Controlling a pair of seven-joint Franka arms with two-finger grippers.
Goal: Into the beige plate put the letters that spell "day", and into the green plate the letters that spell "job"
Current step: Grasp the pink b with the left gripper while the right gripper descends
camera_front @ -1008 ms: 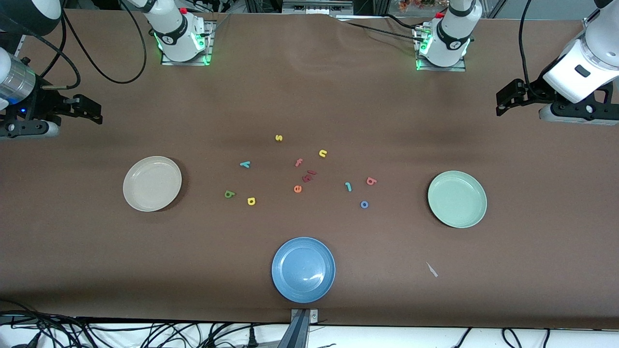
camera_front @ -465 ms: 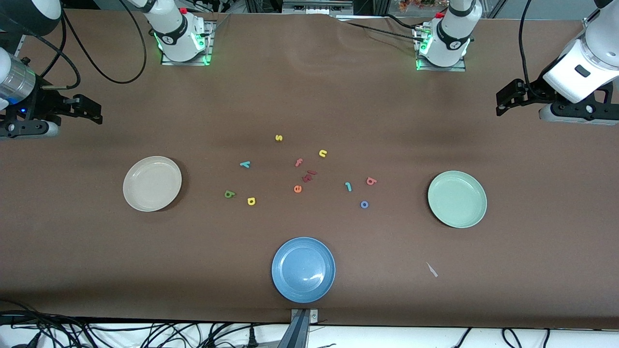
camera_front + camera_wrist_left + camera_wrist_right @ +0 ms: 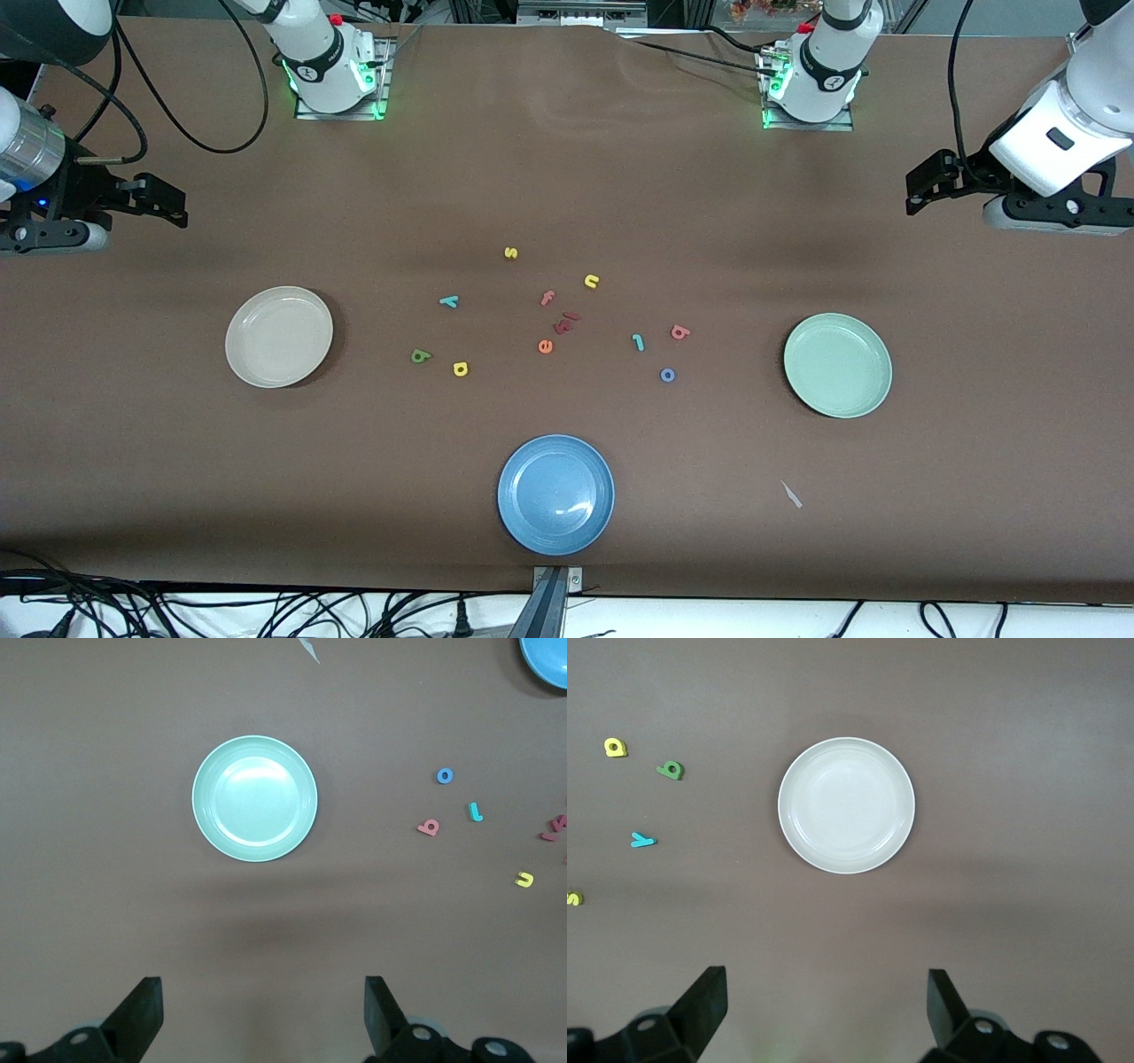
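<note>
The beige plate lies empty toward the right arm's end, and the green plate lies empty toward the left arm's end. Between them on the cloth are the green d, yellow a and teal y, then the teal j, blue o and salmon b. My left gripper hangs open over bare cloth at its end of the table. My right gripper hangs open at the other end.
A blue plate sits near the front edge. Other letters lie mid-table: yellow s, yellow n, salmon f, orange e, dark red pieces. A small white scrap lies nearer the camera than the green plate.
The left arm has shifted very slightly. The letters, plates and right arm have not moved.
</note>
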